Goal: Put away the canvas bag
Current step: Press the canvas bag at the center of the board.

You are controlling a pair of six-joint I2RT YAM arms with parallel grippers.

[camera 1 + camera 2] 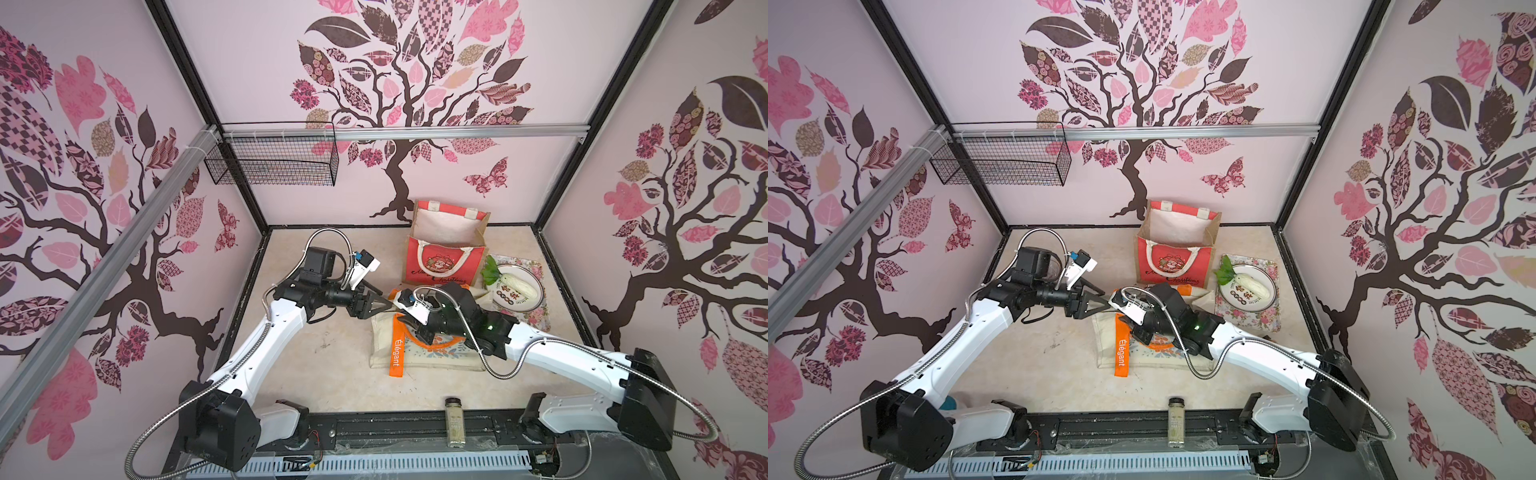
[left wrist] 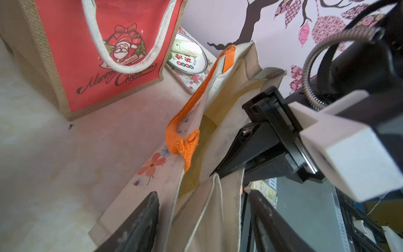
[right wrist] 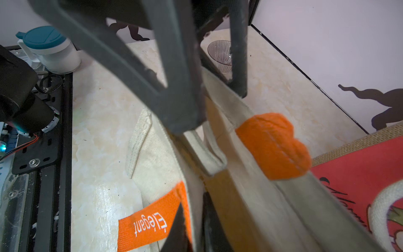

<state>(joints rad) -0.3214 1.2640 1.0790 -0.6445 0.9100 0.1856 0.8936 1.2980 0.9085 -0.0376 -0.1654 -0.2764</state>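
Observation:
The canvas bag [image 1: 432, 357] [image 1: 1154, 359] is cream with a flower print and orange handles, and lies in the middle of the table with its mouth lifted. My right gripper [image 1: 411, 330] [image 3: 194, 204] is shut on the bag's front panel beside the orange "Élégant" strap [image 3: 150, 222]. My left gripper [image 1: 384, 307] [image 2: 202, 194] is open at the bag's raised rim. A fold of the cream cloth [image 2: 209, 213] runs between its fingers, which stand apart from it. An orange handle [image 2: 183, 139] hangs bunched at the mouth.
A red Christmas tote [image 1: 446, 253] stands open at the back. A plate with a toy cabbage [image 1: 515, 286] sits on a floral mat to its right. A wire basket [image 1: 274, 160] hangs on the back wall. A spice jar [image 1: 455, 422] stands on the front rail.

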